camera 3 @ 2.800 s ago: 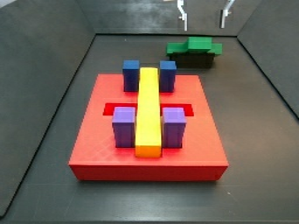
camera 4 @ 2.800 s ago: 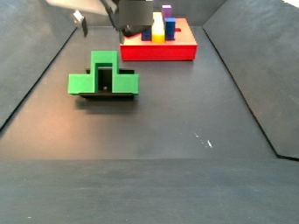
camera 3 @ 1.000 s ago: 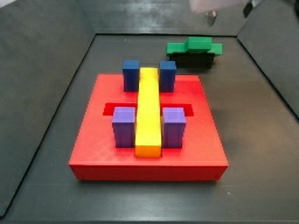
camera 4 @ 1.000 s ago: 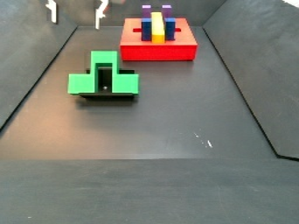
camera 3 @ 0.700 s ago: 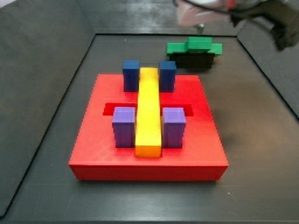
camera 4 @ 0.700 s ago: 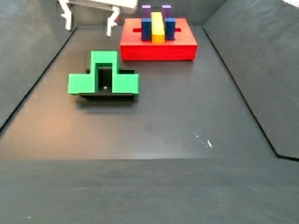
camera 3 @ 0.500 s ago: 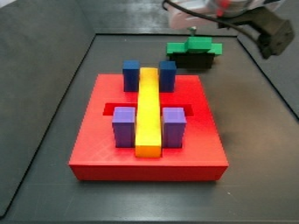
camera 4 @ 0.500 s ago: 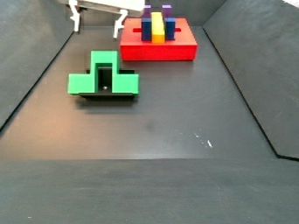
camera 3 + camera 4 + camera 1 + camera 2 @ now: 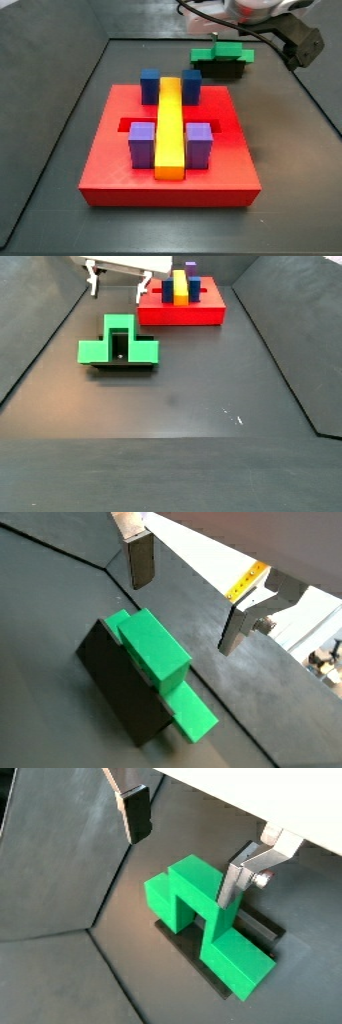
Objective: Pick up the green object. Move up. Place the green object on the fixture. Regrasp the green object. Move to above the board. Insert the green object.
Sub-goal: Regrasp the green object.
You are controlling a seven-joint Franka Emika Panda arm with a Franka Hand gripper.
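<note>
One green object (image 9: pixel 118 344) lay on one fixture (image 9: pixel 124 364), with one board (image 9: pixel 181 310) well apart from them on the dark floor (image 9: pixel 201 416). The board carried one yellow bar (image 9: pixel 170 128), two blue posts (image 9: pixel 151 85) and two purple posts (image 9: pixel 142 143) — the bar ran between each pair.

In a side view the green object's long axis ran from 3 to 9 o'clock, with a shorter arm pointing toward 12 o'clock (image 9: pixel 120 324). In both wrist views it lay flat across the top of the dark fixture (image 9: pixel 118 687), overhanging it at one end (image 9: pixel 241 968).

The end effector (image 9: pixel 118 278) hung in the air above the floor, at about 12 o'clock from the green object in that side view, beside the board's near corner. Its fingers (image 9: pixel 140 560) stood wide apart and held nothing. In both wrist views the green object (image 9: pixel 203 918) sat below the open gap — apart from both fingers (image 9: pixel 245 873).
</note>
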